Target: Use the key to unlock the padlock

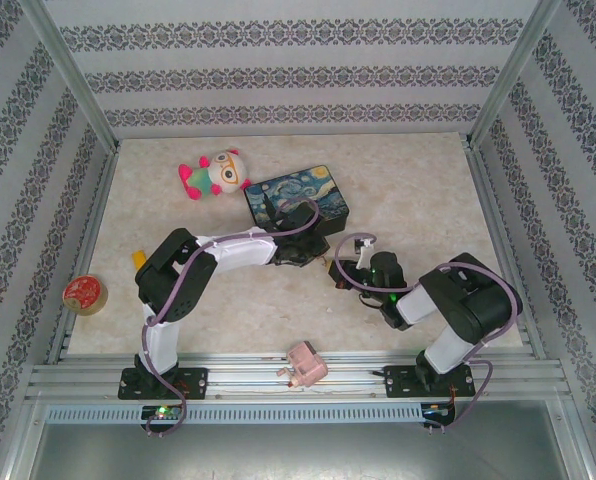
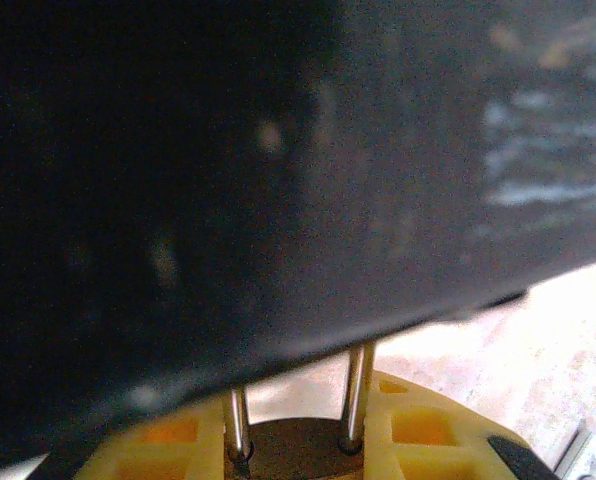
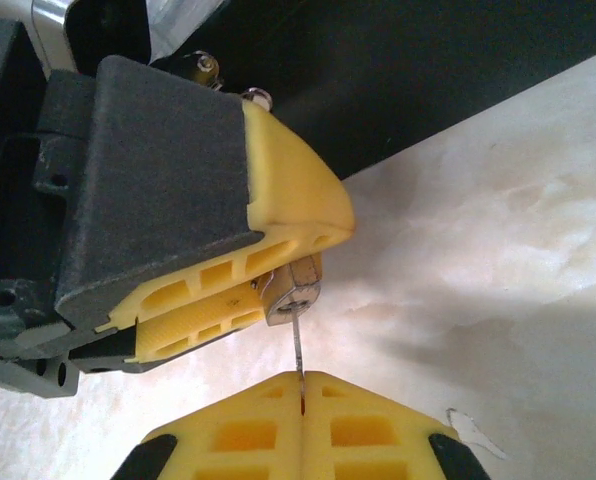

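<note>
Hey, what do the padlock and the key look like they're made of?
The padlock looks metal: dull brownish body, glossy silver shackle rods catching highlights. The key looks like thin grey metal, faintly shiny; too slim to say more.

Left arm (image 1: 228, 250): elbow raised, forearm extended to the right. Left hand (image 1: 321, 264): fingers (image 3: 288, 200) partly closed in a clamping grip. Right arm (image 1: 468, 300): elbow folded, forearm directed left. Right hand (image 1: 348, 275): fingers (image 3: 228, 440) pressed fully together. The two hands face each other tip to tip, just apart.
</note>
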